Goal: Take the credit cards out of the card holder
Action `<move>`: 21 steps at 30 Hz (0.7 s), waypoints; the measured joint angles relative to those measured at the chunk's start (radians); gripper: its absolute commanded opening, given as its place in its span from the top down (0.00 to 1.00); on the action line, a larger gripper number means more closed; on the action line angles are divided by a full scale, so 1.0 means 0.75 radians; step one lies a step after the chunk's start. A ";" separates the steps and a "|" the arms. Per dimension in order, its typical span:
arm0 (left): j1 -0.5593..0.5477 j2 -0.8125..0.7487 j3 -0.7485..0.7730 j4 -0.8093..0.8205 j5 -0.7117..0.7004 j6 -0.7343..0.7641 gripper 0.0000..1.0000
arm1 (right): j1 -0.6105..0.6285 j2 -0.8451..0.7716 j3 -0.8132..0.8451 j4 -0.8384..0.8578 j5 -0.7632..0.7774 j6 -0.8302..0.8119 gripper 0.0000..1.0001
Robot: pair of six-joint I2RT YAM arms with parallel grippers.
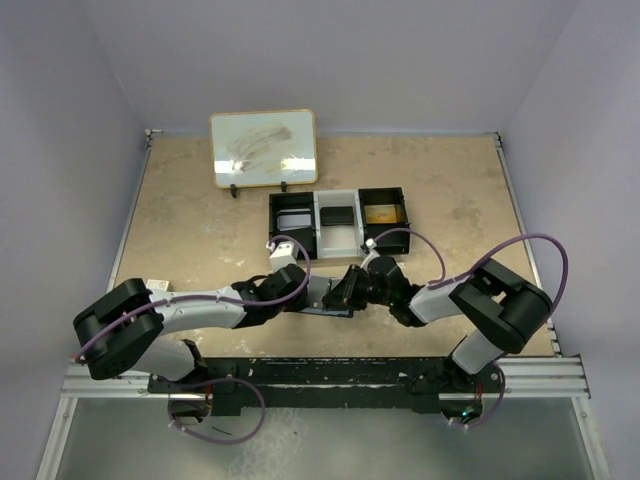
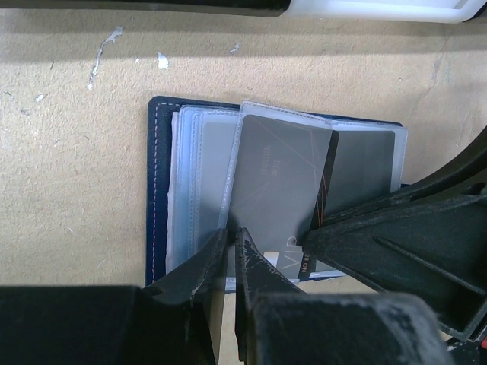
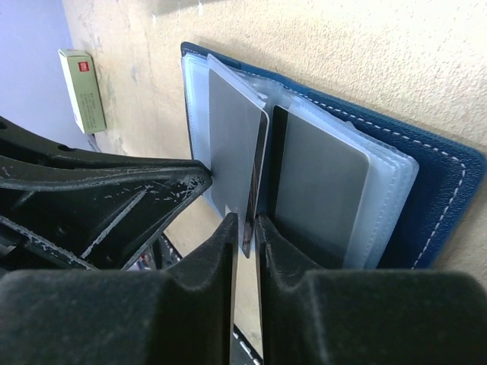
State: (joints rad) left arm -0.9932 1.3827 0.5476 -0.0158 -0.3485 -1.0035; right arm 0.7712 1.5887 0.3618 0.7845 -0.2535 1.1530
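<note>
The navy card holder (image 2: 157, 190) (image 3: 445, 190) lies open on the table, mostly hidden under both grippers in the top view. Its clear sleeves are fanned out. A grey credit card (image 2: 278, 182) printed "VIP" sticks partway out of one sleeve. My left gripper (image 2: 230, 239) (image 1: 318, 293) is shut on the near edge of that sleeve. My right gripper (image 3: 245, 228) (image 1: 346, 292) comes in from the other side, its fingers closed on the card's dark edge (image 3: 259, 171). A second grey card (image 3: 316, 182) (image 2: 365, 167) sits in a neighbouring sleeve.
A black three-compartment tray (image 1: 335, 193) stands just beyond the grippers, with a framed whiteboard (image 1: 264, 148) behind it. A small green-and-white box (image 1: 158, 287) (image 3: 84, 87) lies on the table near the left arm. The metal rail (image 1: 330, 375) runs along the near edge.
</note>
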 measured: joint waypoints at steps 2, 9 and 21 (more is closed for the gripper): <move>0.000 -0.001 0.000 -0.001 0.000 -0.001 0.94 | 0.000 -0.001 -0.001 -0.001 -0.002 -0.010 0.89; 0.000 -0.002 0.000 -0.003 0.000 -0.002 0.95 | -0.004 0.013 -0.003 0.010 -0.016 -0.016 1.00; 0.000 -0.007 -0.004 -0.013 -0.011 -0.010 0.96 | -0.014 -0.034 -0.021 -0.002 -0.024 -0.022 1.00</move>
State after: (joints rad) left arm -0.9932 1.3773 0.5449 -0.0254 -0.3565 -1.0111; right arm 0.7609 1.5635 0.3462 0.7830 -0.2714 1.1366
